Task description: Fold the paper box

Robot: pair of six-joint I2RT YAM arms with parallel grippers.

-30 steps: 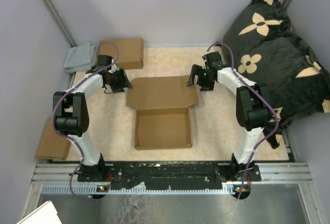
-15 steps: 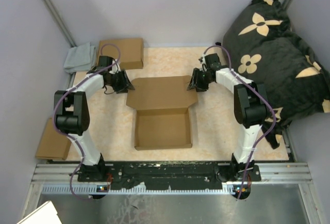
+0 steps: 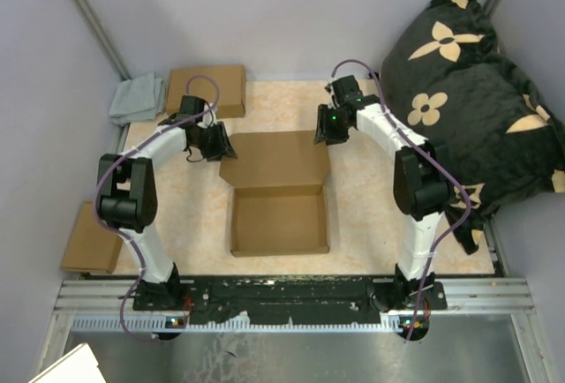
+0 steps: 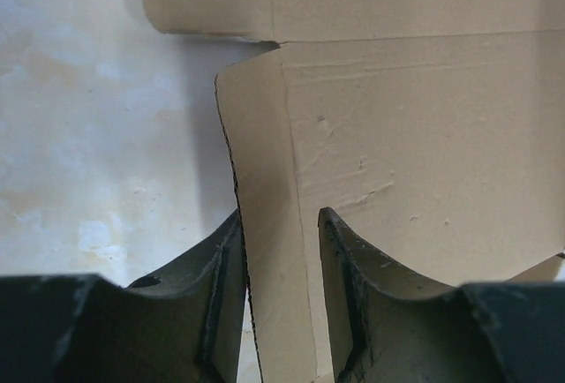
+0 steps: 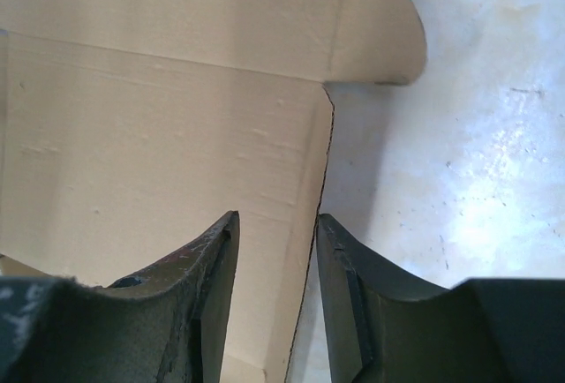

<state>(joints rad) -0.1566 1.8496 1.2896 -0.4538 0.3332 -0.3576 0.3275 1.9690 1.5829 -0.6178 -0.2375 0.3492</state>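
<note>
The paper box (image 3: 278, 193) is centred on the table: tray formed at 6 o'clock, lid panel (image 3: 275, 158) lying open toward 12, long axis 9–3. The left gripper (image 3: 221, 143) is part open around the 9 o'clock lid flap (image 4: 260, 224), the right gripper (image 3: 325, 127) around the 3 o'clock flap (image 5: 300, 180). Both are equally near, so the lid is judged ready to be swung toward 6.

white arms (image 3: 161, 146), black joints (image 3: 124, 199), purple cables (image 3: 205, 82).

Both arms reach toward the far edge, left gripper (image 3: 219, 143) and right gripper (image 3: 325, 127) turned inward, each part open astride the box's lid.
</note>
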